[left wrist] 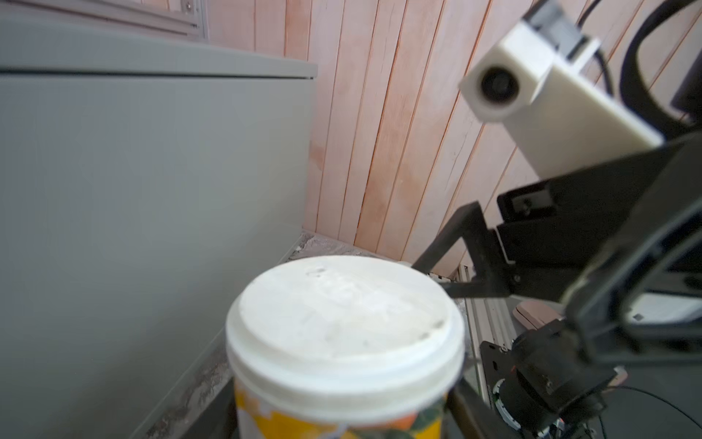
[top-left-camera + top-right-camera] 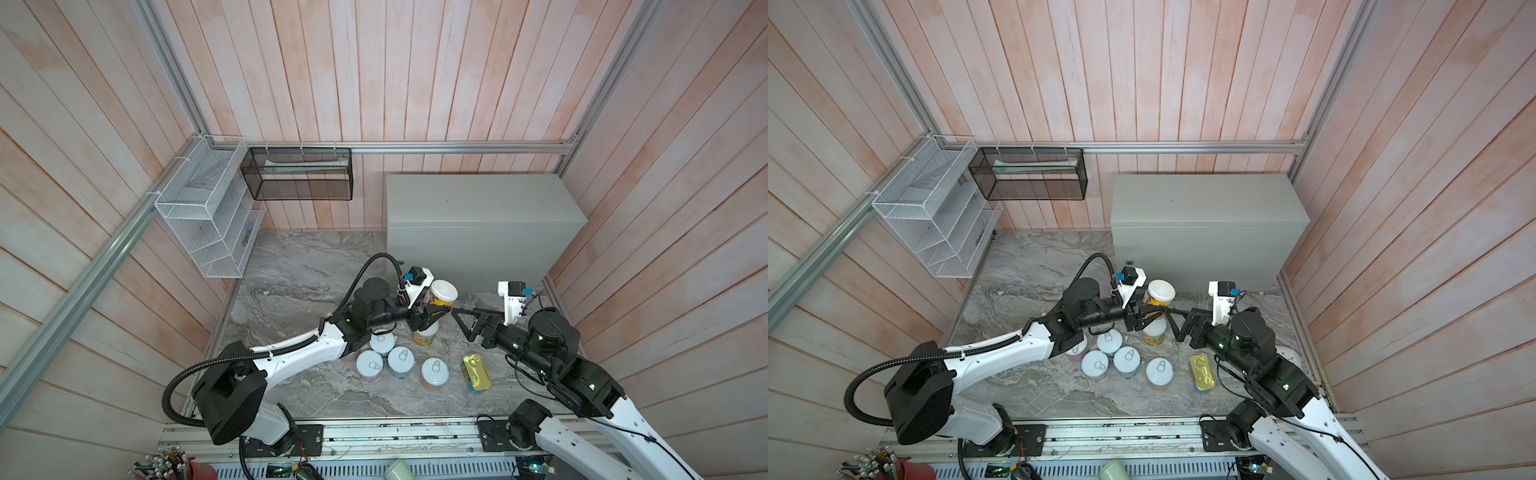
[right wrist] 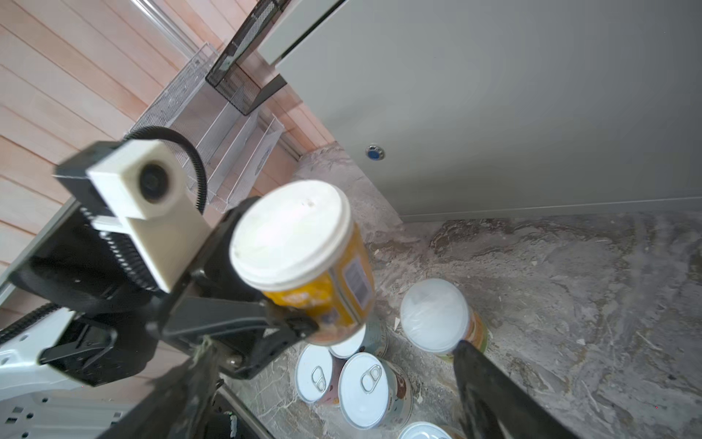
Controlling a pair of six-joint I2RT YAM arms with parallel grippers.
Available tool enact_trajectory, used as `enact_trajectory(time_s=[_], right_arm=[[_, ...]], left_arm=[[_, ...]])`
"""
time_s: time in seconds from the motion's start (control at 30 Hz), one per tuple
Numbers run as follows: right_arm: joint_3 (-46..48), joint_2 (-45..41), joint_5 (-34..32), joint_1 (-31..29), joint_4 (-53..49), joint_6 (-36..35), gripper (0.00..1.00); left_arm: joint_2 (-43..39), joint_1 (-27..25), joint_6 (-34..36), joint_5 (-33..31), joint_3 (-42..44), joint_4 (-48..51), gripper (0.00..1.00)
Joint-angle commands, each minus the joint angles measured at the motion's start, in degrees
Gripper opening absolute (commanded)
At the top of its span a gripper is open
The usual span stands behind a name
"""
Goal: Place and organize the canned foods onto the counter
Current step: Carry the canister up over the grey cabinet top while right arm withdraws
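Cans stand clustered on the marble-patterned worktop (image 2: 291, 270) while the left end effector (image 2: 433, 312) holds one clear of it: a yellow-green can (image 2: 443, 291) with a white lid, pinched low on its body between jaws drawn in tight. The can hangs over the right half of the worktop, in front of the grey metal box (image 2: 478, 199) that fills the far right corner, with its lid facing up and its long axis close to vertical. The right end effector (image 2: 462, 324) faces it from the right-edge side with jaws spread wide and nothing between them. One fingertip is just beside the can's body, and whether it touches cannot be told. Below the lifted can, a second yellow-green can (image 2: 426, 336) stands upright on the worktop. Nearer the near edge, four pull-tab cans (image 2: 400, 359) stand lid up and close together, and a fifth pull-tab can (image 2: 1077, 351) shows partly from under the left arm. To their right, toward the right edge, a gold oblong tin (image 2: 477, 371) lies flat, its long axis running from the near edge toward the far edge at a slight slant, pull ring at the far end. A small round lock (image 3: 375, 153) sits low on the box's front face.
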State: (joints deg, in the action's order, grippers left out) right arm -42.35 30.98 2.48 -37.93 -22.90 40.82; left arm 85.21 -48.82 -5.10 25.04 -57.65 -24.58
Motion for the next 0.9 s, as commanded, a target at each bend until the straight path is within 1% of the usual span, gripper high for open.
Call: enact_trajectory(time_s=[0.0, 0.2, 0.4, 0.5, 0.63, 0.67, 0.7, 0.73, 0.87], right_arm=[[4.61, -2.35, -5.40, 0.29, -1.59, 1.87, 0.96], [11.27, -7.55, -6.68, 0.26, -0.33, 3.34, 0.97], [15.73, -12.89, -10.26, 0.39, -1.51, 4.45, 0.97], [17.27, -14.29, -10.47, 0.40, -2.00, 4.51, 0.97], [18.24, -15.29, -10.96, 0.39, -3.23, 4.50, 0.97], [18.42, -15.47, -11.02, 0.33, -3.38, 4.45, 0.97], [18.68, -15.68, -10.82, 0.41, -3.33, 4.45, 0.97], [19.05, -15.91, -10.87, 0.40, -3.31, 4.40, 0.97], [20.75, -16.13, -10.41, 0.40, -2.31, 4.66, 0.97]], left_arm=[[2.08, -0.02, 4.21, -0.87, -11.23, 1.62, 0.54], [11.34, -0.03, 7.76, 1.61, -31.37, 7.51, 0.54], [23.78, 0.52, 9.40, 3.06, -51.51, 11.03, 0.54], [31.25, 1.14, 9.24, 3.87, -64.16, 14.24, 0.54], [42.82, 2.70, 8.71, 4.23, -85.58, 23.04, 0.54], [44.94, 3.12, 8.71, 4.02, -89.32, 24.45, 0.54], [46.09, 3.71, 8.57, 3.84, -91.23, 24.67, 0.54], [46.51, 4.33, 8.24, 3.57, -91.40, 23.84, 0.54], [44.91, 7.63, 6.95, 2.18, -87.22, 20.11, 0.54]])
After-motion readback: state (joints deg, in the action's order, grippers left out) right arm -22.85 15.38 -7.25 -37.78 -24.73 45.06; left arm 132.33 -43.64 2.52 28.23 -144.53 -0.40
